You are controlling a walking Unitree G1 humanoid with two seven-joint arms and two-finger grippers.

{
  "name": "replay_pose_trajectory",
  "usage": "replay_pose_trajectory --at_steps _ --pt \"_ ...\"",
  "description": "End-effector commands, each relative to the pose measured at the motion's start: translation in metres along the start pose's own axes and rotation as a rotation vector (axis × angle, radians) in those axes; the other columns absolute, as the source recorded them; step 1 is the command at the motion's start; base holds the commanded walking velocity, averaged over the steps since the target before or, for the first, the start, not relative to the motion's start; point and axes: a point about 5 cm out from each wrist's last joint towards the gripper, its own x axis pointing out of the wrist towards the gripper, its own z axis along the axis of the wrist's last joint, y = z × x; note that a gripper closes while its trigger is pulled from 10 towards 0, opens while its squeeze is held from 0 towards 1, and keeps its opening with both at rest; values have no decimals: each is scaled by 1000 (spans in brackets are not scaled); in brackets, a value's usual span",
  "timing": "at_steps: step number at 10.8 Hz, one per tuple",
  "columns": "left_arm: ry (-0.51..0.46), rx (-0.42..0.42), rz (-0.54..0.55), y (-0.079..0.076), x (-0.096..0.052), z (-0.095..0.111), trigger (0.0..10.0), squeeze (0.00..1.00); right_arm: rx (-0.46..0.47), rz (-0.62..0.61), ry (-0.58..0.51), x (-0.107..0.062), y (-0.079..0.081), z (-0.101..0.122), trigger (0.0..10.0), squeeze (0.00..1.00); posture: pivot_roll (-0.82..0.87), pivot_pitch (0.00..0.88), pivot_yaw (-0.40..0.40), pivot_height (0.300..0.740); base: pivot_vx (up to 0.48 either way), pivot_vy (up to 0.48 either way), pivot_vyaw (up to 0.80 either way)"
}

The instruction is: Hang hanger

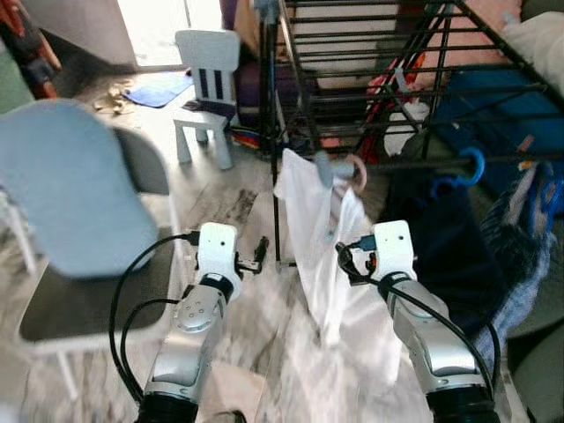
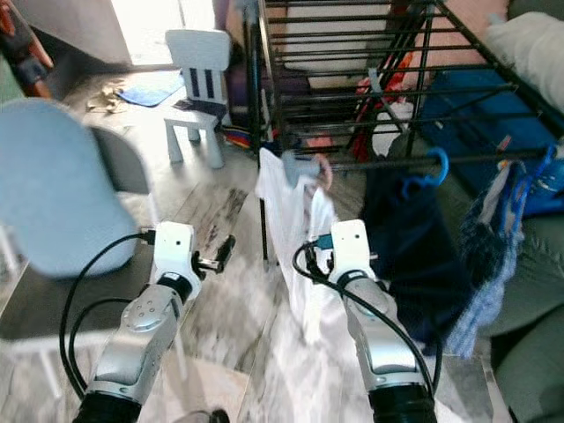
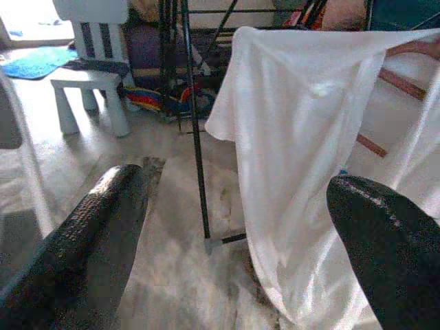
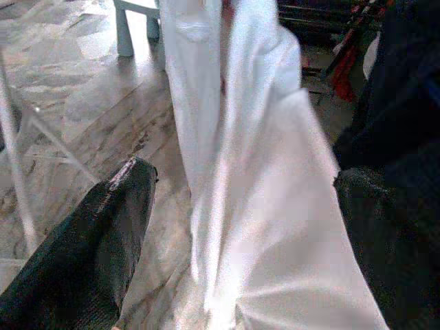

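Both hands, left hand [image 3: 227,227] and right hand [image 4: 234,227], being held wide, empty; white garment [image 1: 330,238] on hanger [image 1: 348,167] being hung from drying rack [image 1: 414,97]; hook seating is best checked.

The thin white cloth garment [image 1: 326,256] looks smooth with a faint sheen. The black drying rack [image 1: 370,97] is slender metal tubing, matt. The pale marble-patterned floor [image 1: 238,203] is glossy and reflects light. The small white plastic chair [image 1: 204,88] looks smooth. The gripper fingers [image 3: 89,234] are black, rough and finely grained.
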Motion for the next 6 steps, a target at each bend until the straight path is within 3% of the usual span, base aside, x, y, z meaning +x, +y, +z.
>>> replay_pose_trajectory --at_steps 1,6 --pt "-8 12 -1 0 1 4 10000 0 1 -4 -9 1 1 5 10000 835 -174 0 13 740 -322 0 0" --pt "-19 44 -4 3 5 9 10000 0 -8 -16 -4 4 -4 2 10000 827 -161 0 27 740 -318 0 0"
